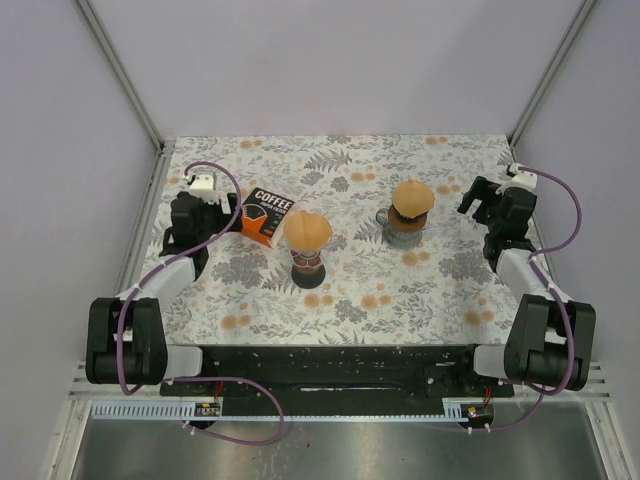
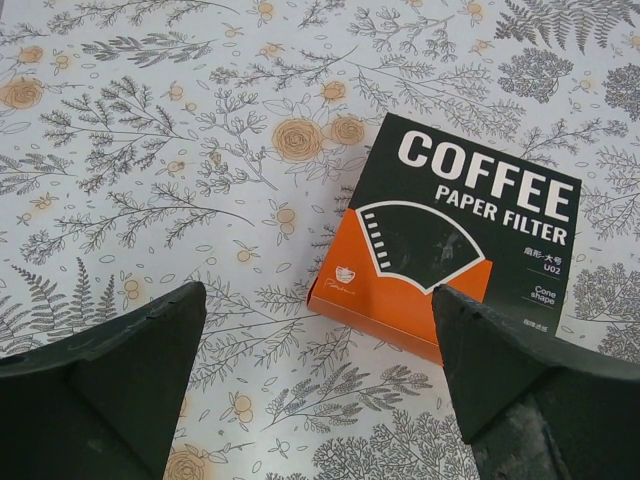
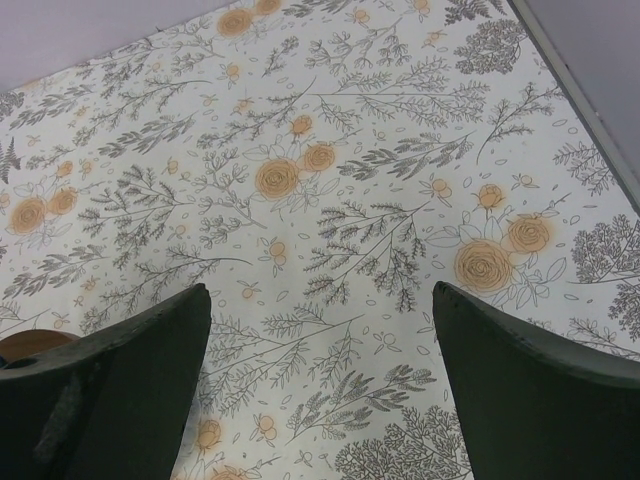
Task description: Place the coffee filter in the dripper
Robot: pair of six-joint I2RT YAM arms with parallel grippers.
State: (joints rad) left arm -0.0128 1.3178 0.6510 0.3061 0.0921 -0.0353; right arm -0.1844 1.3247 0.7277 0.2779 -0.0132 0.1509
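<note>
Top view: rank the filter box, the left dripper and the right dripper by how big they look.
1-2. Right dripper and left dripper: too alike to rank. The left looks taller, the right wider.
3. Filter box: smallest. It lies flat at about the same depth, so nearness hardly skews this.

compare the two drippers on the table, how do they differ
The left dripper is slim and reddish on a round black base; the right dripper is squat and grey, with a handle on its left side. The left dripper stands closer to the front, beside the filter box; the right dripper stands farther back. Both are upright and topped with brown paper: the left filter and the right filter.
</note>
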